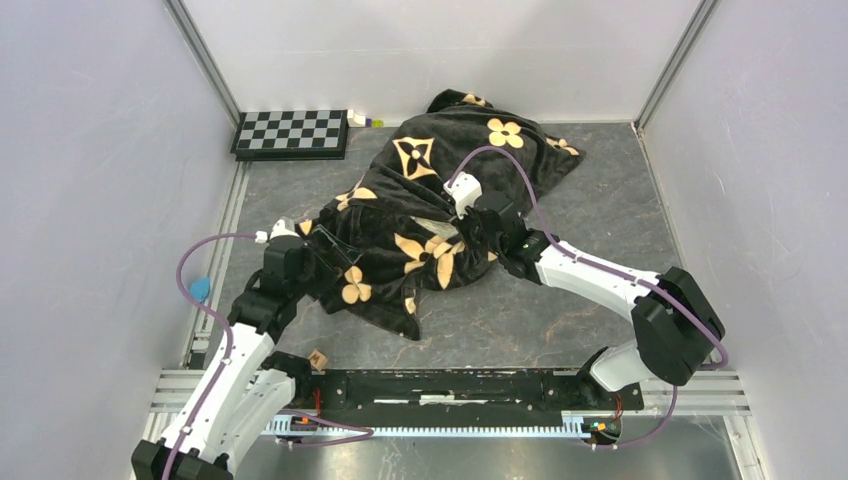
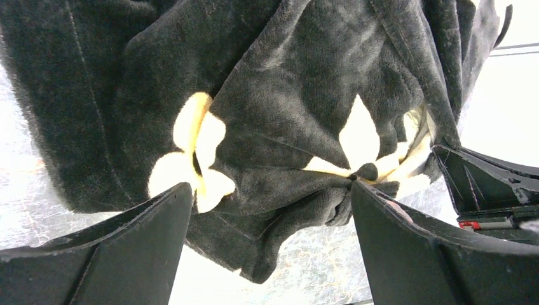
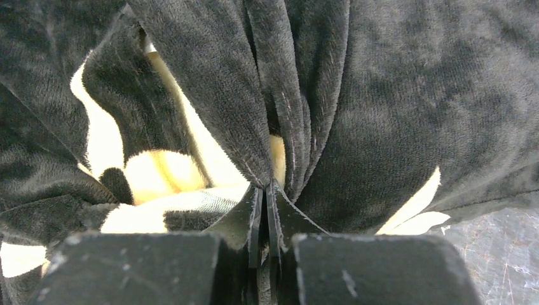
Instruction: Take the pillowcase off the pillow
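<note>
Note that the pillowcase [image 1: 440,190] lies across the table [image 1: 580,310] centre from 1 o'clock to 7 o'clock, with your right gripper [image 3: 264,190] clamped on a central fold and your left gripper [image 2: 270,190] spread wide at its 8 o'clock edge.

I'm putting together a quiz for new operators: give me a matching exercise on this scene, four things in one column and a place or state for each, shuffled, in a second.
1. left gripper
2. right gripper
3. pillowcase
4. checkerboard

A. at the far left corner
B. jaws pinched shut on fabric
C. heaped in the middle, flower-printed
D. jaws wide open

Pairs: 1-D, 2-B, 3-C, 4-A
</note>
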Robot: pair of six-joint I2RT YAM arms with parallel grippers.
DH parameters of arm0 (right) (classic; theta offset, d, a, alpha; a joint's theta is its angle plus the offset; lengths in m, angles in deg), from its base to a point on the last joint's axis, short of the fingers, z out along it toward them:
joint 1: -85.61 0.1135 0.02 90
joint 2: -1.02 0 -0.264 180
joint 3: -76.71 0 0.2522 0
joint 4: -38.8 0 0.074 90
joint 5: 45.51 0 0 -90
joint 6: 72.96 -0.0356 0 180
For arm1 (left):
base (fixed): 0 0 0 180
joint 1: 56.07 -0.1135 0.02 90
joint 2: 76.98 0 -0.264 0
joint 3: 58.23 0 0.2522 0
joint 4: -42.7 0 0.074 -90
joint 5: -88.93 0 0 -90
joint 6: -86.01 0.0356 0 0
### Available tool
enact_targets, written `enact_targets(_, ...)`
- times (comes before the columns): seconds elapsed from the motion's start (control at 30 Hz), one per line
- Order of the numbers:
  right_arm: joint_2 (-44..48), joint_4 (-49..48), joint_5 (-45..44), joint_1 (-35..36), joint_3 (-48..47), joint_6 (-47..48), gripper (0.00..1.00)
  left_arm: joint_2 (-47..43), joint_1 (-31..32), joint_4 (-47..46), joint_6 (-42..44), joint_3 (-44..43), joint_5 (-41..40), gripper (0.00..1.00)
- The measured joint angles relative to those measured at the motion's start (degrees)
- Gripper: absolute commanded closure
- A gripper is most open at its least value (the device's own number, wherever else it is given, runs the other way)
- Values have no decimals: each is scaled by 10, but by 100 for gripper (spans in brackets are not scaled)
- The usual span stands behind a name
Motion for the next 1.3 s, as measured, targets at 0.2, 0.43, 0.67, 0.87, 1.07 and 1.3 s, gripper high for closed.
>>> enact_targets(0.2, 5, -15, 9, 0, 9, -4, 83, 57, 2, -65, -25, 6, 58, 1)
enact_targets(0.43, 6, -28, 34, 0, 16, -7, 50, 137, 78, -151, -64, 16, 83, 1)
enact_targets(0.67, 31, -30, 26, 0, 25, -10, 2, 148, 90, -169, -67, 9, 77, 0)
enact_targets(0.87, 105, -66, -15, 0, 61, -42, 2, 144, 90, -155, -40, 2, 47, 0)
enact_targets(1.07, 64, -76, -38, 14, 45, -62, 2, 134, 90, -164, -22, 12, 5, 0)
enact_targets(1.3, -30, -57, -33, 76, -40, -9, 4, 202, 79, -185, -18, 45, -3, 0)
